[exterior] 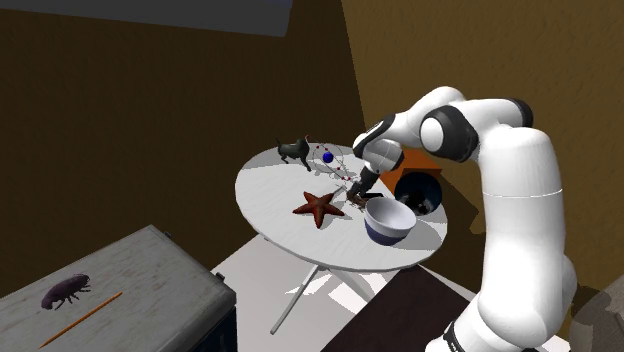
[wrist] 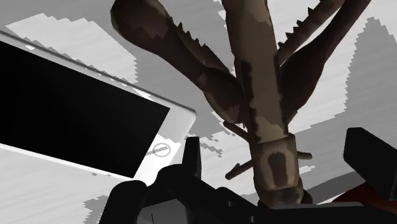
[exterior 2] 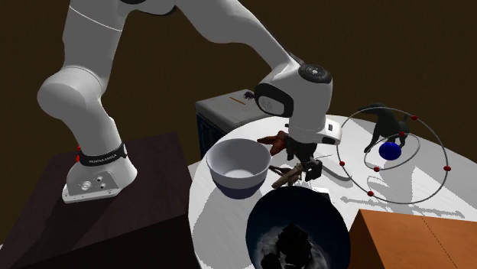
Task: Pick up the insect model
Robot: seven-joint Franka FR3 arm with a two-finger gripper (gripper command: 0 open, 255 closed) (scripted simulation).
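- The gripper (wrist: pixel 278 149) stands open: its fingers (wrist: pixel 192 162) are apart, and the insect model (wrist: pixel 267 108) lies between them with a gap on each side, so nothing is clasped.
- In the wrist view the brown insect's long body runs straight away from the fingers, and its spiny legs fan out at the far end. I cannot tell which end is the head.
- Just beside the insect lies a white-framed tablet (wrist: pixel 76 121) with a black screen.
- In the second exterior view the insect (exterior 2: pixel 284 178) lies on the round table (exterior 2: pixel 428 183) under the gripper (exterior 2: pixel 302 170), its axis slanting from lower left to upper right.
- A pale bowl (exterior 2: pixel 233 183) sits just beside it, and a dark bowl (exterior 2: pixel 264 218) and an orange box (exterior 2: pixel 413 241) are close by.
- In the shoulder view a red-brown starfish (exterior: pixel 318 207) lies near the insect (exterior: pixel 356 199).
- Farther across the table are a wire-ring model with a blue ball (exterior: pixel 328 158) and a black animal figure (exterior: pixel 294 150).
- Well apart, a grey cabinet (exterior: pixel 150 280) carries a dark beetle (exterior: pixel 65 291) and an orange stick (exterior: pixel 82 318).
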